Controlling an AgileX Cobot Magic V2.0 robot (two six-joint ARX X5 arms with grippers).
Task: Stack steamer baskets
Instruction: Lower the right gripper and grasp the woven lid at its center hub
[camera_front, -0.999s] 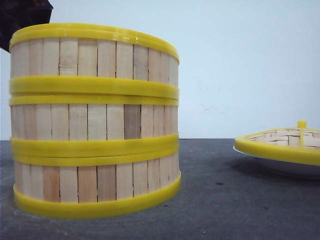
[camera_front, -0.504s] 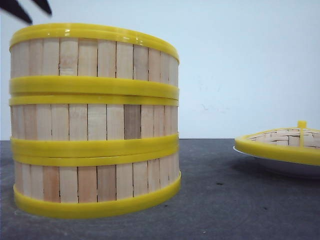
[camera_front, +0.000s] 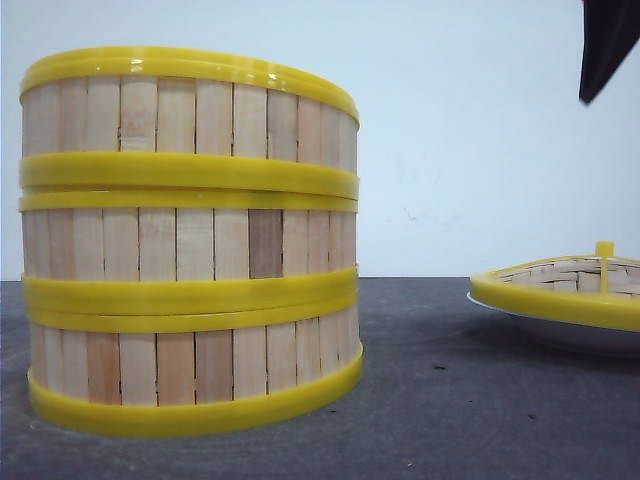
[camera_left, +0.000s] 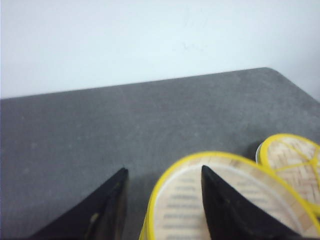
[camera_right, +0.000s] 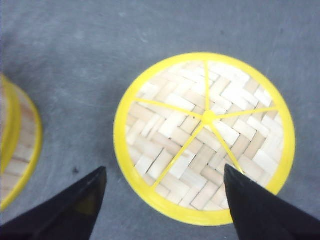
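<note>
Steamer baskets (camera_front: 190, 240): three stacked in one straight column on the dark table (camera_front: 450, 400), yellow rims meeting; the stack stands partly beneath the left gripper (camera_left: 162, 172), one finger tip over its open top and the other over bare table beside it.
Change since earlier frames: the dark left gripper tips seen at the upper left of the front view half a second ago are gone from it; a dark tip of the right arm (camera_front: 605, 45) now shows at the upper right. The stack and the lid have not shifted.
Left gripper: spread apart, holding nothing.
Right gripper (camera_right: 165, 180): fingers wide apart, empty, hovering above the woven lid (camera_right: 205, 135).
Writing: none readable.
Surroundings: the lid, with yellow rim and knob, lies on a white plate (camera_front: 560, 332), well apart from the stack; pale wall (camera_front: 480, 150) behind.
</note>
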